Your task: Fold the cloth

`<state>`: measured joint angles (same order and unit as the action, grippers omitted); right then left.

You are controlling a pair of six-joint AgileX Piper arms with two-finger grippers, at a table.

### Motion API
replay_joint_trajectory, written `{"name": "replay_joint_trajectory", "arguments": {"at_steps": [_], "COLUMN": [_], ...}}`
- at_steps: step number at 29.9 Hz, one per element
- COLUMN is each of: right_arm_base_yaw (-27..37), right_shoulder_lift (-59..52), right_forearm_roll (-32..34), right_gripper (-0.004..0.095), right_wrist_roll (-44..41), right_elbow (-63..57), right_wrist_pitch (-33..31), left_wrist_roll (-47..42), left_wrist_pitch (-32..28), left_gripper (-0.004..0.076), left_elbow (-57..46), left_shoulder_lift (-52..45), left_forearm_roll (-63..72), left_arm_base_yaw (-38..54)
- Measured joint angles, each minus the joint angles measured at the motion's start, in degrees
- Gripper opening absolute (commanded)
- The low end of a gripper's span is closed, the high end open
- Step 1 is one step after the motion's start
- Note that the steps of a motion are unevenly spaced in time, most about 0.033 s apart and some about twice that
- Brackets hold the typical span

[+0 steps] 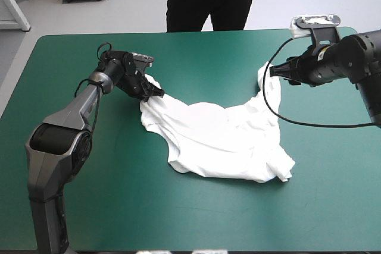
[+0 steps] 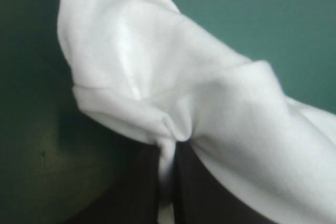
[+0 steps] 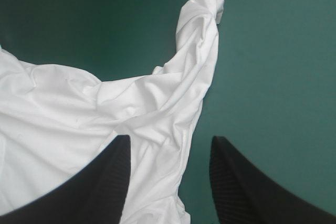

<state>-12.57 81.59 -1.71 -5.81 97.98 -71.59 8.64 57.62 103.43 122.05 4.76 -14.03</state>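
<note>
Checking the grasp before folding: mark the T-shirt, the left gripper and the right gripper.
T-shirt (image 1: 217,135): high view, middle of the cloth.
left gripper (image 2: 167,148): left wrist view, between its shut fingertips.
right gripper (image 3: 169,138): right wrist view, between its open fingertips.

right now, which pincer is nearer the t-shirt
Left. The left pincer is shut on one end of the T-shirt; the right pincer hangs open over the other end.

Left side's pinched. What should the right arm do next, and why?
Probably ease the right gripper down and close on the T-shirt. Its fingers stand open with the cloth well below them, while the left gripper is shut on the other end.
</note>
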Motion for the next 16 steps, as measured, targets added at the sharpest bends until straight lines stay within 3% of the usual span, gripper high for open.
{"name": "replay_joint_trajectory", "arguments": {"at_steps": [8, 13, 16], "right_arm_base_yaw": [-4.52, -8.63, -9.64], "right_shoulder_lift": [-5.21, -9.54, -9.92], "right_forearm_roll": [-1.33, -0.38, 1.11], "right_gripper": [0.0454, 0.0607, 0.0625], "right_wrist_roll": [-2.48, -3.56, -4.81], "right_elbow": [-11.7, -21.0, -25.55], "right_wrist_pitch": [0.0, 0.01, 0.01], "left_wrist_roll": [0.3, 0.3, 0.3], "left_wrist_pitch": [0.06, 0.06, 0.12], "left_gripper": [-0.0009, -0.0009, -0.0009], "left_elbow": [0.0, 0.0, 0.0], "left_shoulder_lift": [0.0, 0.0, 0.0], "left_forearm_roll": [-0.28, -0.28, -0.11], "left_arm_base_yaw": [-0.17, -0.17, -0.17]}}
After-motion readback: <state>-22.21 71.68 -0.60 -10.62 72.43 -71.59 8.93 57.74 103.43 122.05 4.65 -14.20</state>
